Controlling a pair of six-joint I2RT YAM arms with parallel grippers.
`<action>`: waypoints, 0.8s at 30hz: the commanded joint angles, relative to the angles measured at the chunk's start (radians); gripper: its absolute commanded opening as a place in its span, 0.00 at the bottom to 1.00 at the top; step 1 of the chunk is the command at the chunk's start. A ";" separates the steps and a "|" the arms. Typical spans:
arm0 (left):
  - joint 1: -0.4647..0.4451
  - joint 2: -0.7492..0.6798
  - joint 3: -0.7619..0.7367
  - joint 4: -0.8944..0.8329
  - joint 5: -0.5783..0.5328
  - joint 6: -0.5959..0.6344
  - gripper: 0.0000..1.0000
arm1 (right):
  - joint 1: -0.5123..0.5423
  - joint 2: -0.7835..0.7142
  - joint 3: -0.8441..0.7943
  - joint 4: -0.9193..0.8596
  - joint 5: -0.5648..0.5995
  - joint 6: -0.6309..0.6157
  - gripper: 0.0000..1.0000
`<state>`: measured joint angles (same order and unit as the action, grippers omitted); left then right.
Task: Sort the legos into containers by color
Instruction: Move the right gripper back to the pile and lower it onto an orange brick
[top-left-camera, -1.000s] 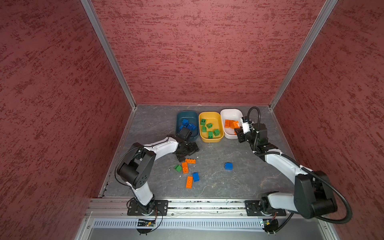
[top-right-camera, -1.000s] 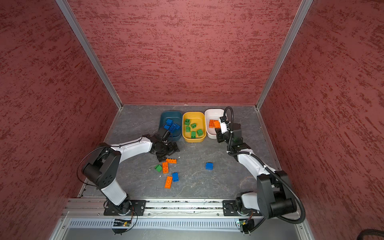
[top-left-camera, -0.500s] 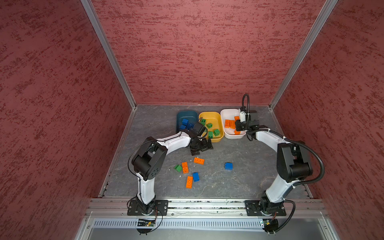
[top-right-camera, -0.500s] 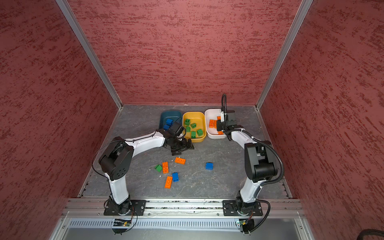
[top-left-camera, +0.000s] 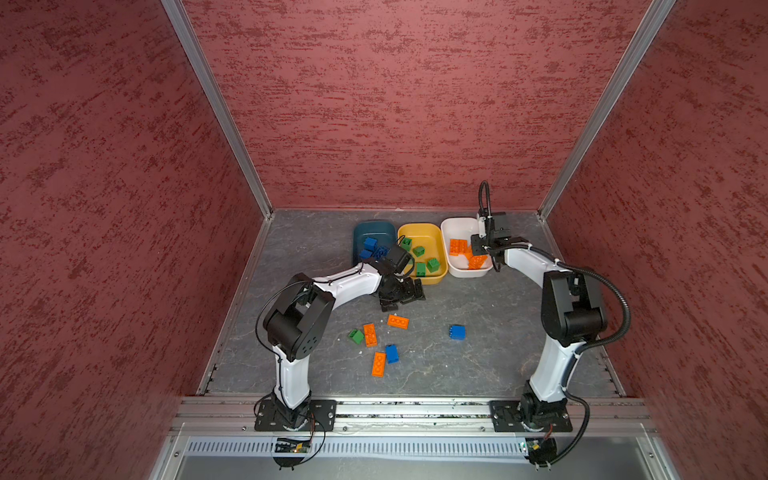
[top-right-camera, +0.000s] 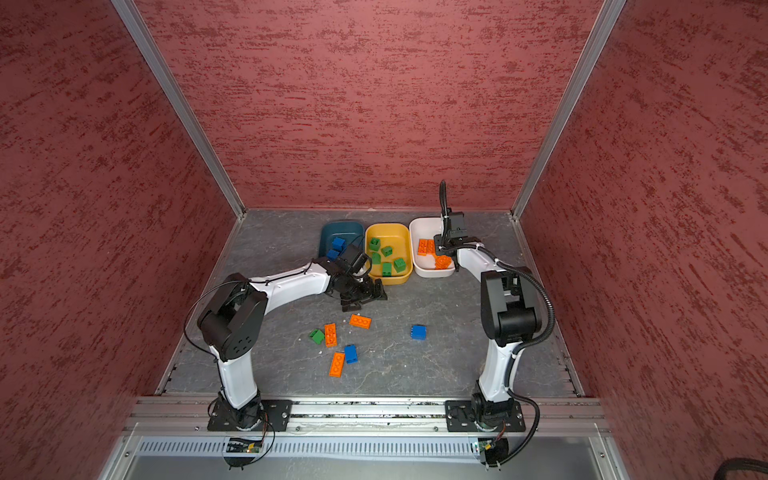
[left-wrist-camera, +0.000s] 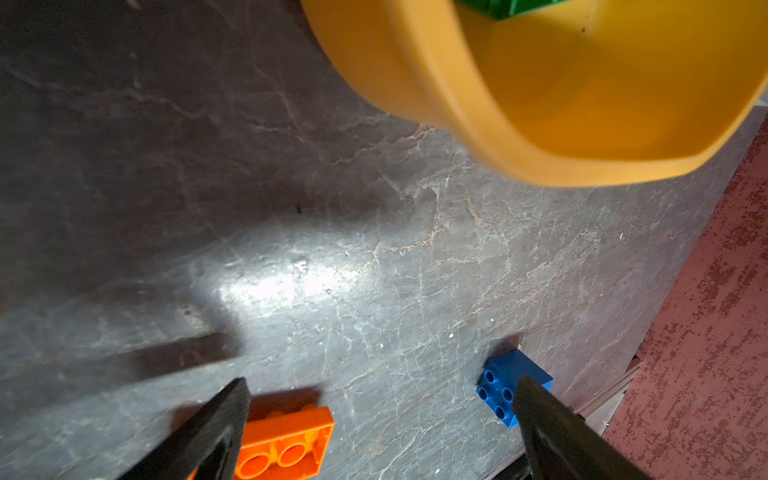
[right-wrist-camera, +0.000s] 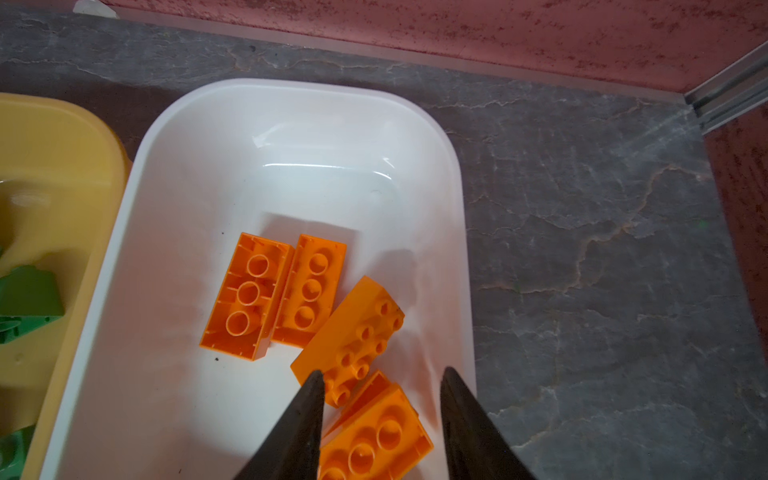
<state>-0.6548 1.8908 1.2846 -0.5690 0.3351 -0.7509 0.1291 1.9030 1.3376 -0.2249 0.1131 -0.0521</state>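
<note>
Hazards: the left arm (top-left-camera: 345, 284) lies across the front of the teal tub (top-left-camera: 374, 227) and just beside the yellow tub (top-left-camera: 420, 229); a careless swing would likely shove either. The left pincer (top-left-camera: 404, 297) hangs wide and empty over the worktop (top-left-camera: 490, 365), near the yellow tub's front rim. The right pincer (right-wrist-camera: 382, 372) stands over the white tub (right-wrist-camera: 291, 124), jaws parted narrowly; an orange brick (right-wrist-camera: 376, 436) lies between them, apparently resting on the pile and not gripped; a skewed lift could drag it over the near wall. On the worktop the green brick (top-left-camera: 355, 336) sits just beside a loose orange brick (top-left-camera: 370, 334), perhaps touching; a grab there may take both and mix colours.

Contents: teal tub, blue bricks (top-left-camera: 371, 245) only; yellow tub, green bricks (top-left-camera: 432, 264) only; white tub, orange only. Loose on the worktop: three orange, two blue, one green.
</note>
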 joint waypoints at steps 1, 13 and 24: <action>-0.002 -0.019 0.002 -0.009 -0.014 0.014 0.99 | -0.002 -0.062 -0.024 0.006 -0.041 -0.014 0.52; -0.011 -0.141 -0.059 0.036 -0.147 -0.006 0.99 | 0.072 -0.325 -0.316 0.230 -0.366 0.059 0.73; 0.056 -0.273 -0.139 -0.052 -0.354 -0.037 1.00 | 0.323 -0.372 -0.516 0.317 -0.526 -0.058 0.75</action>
<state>-0.6201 1.6451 1.1637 -0.5758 0.0612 -0.7753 0.4229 1.5158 0.8356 0.0380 -0.3431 -0.0811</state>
